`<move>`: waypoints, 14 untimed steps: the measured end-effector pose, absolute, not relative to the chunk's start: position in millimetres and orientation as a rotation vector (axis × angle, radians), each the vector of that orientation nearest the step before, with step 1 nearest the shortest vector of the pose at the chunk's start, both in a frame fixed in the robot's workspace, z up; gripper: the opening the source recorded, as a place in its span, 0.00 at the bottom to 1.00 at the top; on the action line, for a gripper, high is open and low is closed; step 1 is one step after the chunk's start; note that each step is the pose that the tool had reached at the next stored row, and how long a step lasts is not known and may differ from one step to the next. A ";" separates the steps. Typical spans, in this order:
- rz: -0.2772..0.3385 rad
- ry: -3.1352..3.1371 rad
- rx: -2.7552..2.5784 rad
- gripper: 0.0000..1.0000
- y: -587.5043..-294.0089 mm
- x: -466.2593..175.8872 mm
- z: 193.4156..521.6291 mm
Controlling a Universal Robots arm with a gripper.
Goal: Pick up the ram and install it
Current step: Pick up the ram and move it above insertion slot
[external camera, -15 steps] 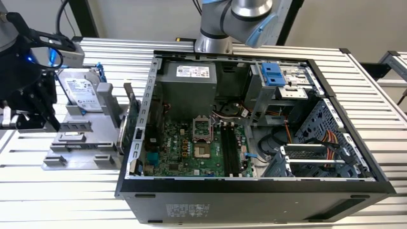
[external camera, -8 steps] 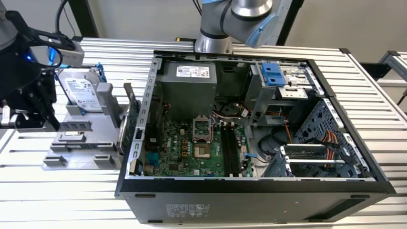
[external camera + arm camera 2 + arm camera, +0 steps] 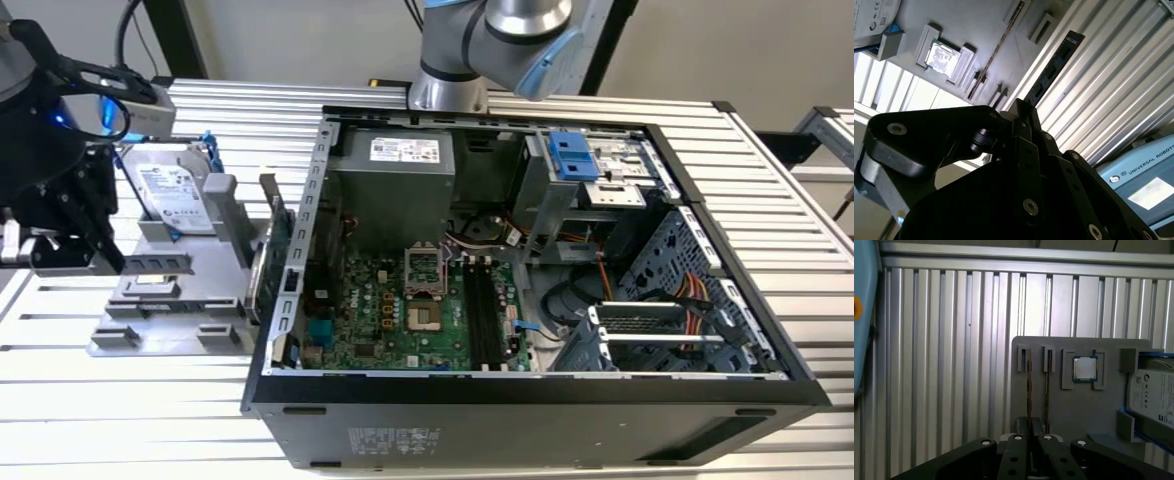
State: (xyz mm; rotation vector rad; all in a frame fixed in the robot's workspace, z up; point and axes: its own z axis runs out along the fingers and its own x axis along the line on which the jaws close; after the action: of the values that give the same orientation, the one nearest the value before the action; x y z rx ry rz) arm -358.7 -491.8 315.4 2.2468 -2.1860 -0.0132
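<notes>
Hand (image 3: 1021,107) closed on ram (image 3: 1054,62) | over slatted table (image 3: 1114,90), near grey fixture (image 3: 160,330) | hard drive (image 3: 180,215) carries white printed label (image 3: 163,180)

You see the black gripper (image 3: 1023,107) up close, its fingers drawn together on the near end of the ram (image 3: 1054,67), which juts out slantwise over the ribbed metal table (image 3: 1114,90). Beside it lies your grey tray (image 3: 979,30), with a processor (image 3: 943,56) seated in a pocket.
</notes>
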 end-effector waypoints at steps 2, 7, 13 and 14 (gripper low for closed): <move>-0.013 -2.186 2.247 0.00 -491.8 -358.8 315.8; -0.013 -2.186 2.247 0.00 -491.8 -358.7 317.6; -0.013 -2.186 2.247 0.00 -491.8 -358.7 320.4; -0.013 -2.186 2.247 0.00 -491.8 -358.7 321.1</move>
State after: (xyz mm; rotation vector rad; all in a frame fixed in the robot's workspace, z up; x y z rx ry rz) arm -358.7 -491.8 321.1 2.2468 -2.1860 -0.0132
